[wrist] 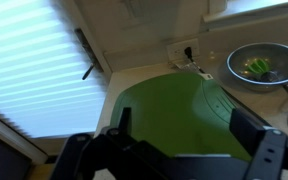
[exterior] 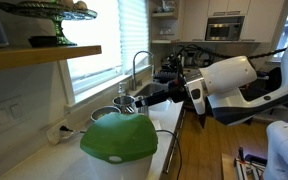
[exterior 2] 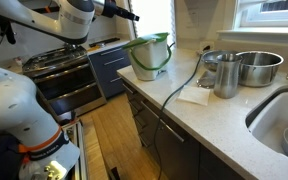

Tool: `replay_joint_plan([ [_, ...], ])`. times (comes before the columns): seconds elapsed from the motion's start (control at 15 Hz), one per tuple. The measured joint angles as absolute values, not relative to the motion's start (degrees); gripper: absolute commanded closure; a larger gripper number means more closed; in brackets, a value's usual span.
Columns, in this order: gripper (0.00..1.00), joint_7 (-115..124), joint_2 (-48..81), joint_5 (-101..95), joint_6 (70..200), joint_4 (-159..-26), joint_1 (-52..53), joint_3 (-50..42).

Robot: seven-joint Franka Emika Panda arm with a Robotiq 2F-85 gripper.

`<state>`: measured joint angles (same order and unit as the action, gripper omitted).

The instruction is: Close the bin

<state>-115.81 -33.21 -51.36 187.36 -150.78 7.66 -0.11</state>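
We see the gripper (wrist: 184, 122), fingers spread wide, holding nothing, over the green lid (wrist: 169, 100) of the bin (exterior 2: 150, 62); a metal bowl (wrist: 265, 64) holds something green.

Readable text, labels, brands, numbers, signs: only white lettering on the robot arm's black band. The bin (exterior: 119, 140), at lower centre of the frame, is showing plain green on top. The robot arm (exterior: 229, 80), at right, is showing white casing. Any finer print is appearing too blurred to read.
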Motion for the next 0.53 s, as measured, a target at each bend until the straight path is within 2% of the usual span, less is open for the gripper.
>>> replay_joint_plan([
  [0.27, 0.00, -116.4, -35.3, -49.9, 178.9, -149.6, 15.5, -4.4],
  [0.53, 0.00, -117.2, -37.6, -48.9, 175.0, -148.4, 19.0, -6.5],
])
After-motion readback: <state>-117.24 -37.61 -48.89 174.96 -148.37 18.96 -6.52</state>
